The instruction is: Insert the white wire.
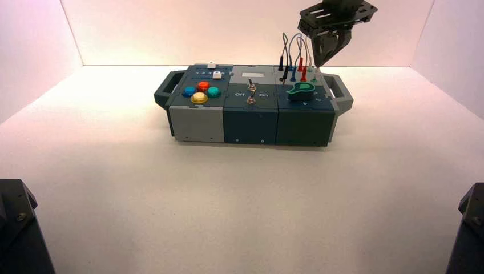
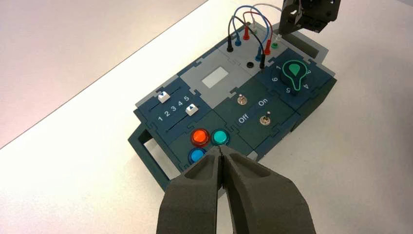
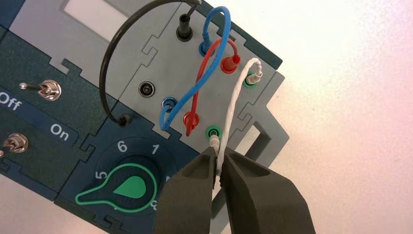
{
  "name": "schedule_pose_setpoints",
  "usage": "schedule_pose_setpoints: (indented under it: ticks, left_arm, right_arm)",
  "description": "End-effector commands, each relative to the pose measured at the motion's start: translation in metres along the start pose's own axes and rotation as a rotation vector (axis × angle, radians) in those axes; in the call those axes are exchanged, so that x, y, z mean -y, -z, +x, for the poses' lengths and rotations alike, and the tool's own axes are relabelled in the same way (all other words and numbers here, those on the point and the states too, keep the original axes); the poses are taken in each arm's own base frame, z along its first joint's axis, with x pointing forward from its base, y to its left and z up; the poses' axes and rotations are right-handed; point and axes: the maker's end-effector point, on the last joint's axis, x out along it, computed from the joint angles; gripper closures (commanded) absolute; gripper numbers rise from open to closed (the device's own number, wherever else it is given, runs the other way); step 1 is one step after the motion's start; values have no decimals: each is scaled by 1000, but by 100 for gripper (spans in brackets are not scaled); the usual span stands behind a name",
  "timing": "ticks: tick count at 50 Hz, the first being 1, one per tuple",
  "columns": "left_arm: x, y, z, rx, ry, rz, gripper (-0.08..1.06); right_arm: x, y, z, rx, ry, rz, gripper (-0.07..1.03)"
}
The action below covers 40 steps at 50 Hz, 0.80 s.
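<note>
A: Right gripper (image 3: pixel 218 157), above the box's right side: jaws drawn narrow, pinching the near plug end (image 3: pixel 214 142) of the white wire (image 3: pixel 231 109). Plug tip by the rim of the near green socket (image 3: pixel 213 131).

B: In, or only over it?

A: Cannot tell from this angle. Depth is hidden; the tip looks lined up or almost so.

B: And the wire's other end?

A: Far plug (image 3: pixel 253 78) sits at the far green socket (image 3: pixel 250 84), apparently home. Wire arches between the two, just beside the red wire (image 3: pixel 200 80).

B: Step in hand, then?

A: Judged as final alignment of the second plug, one end seemingly done. Next move calls for centring the tip, holding it upright, then pressing straight down until it seats, and only then letting go.

B: Risks?

A: A tilted plug could catch on the rim; the wire's own spring could pull it aside. Blue wire (image 3: pixel 199 83) loops near too, worth clearing.

B: Farther out?

A: Black wire (image 3: pixel 108 63) bows toward the knob (image 3: pixel 129 187). Left gripper (image 2: pixel 221 152) idles off the box's left side, fingers together, nothing between them.
</note>
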Motion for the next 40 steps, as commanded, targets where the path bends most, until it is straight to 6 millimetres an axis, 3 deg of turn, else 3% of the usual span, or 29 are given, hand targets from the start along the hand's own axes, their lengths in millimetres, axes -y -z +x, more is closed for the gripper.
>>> schedule_pose_setpoints:
  ticks: [1,27,40]
  left_arm:
    - [-1,-7,-3,24,-8,9,101]
    - [-2,-7,-3,24,-8,10,101]
    - [-1,-6,-2,22,-8,10,101]
  right_arm:
    - [1,-10,-5,35,7,-3,99]
    - [-1,4,27,-32,0,-14,99]
    - [1,0,20,-12,9,-19,99]
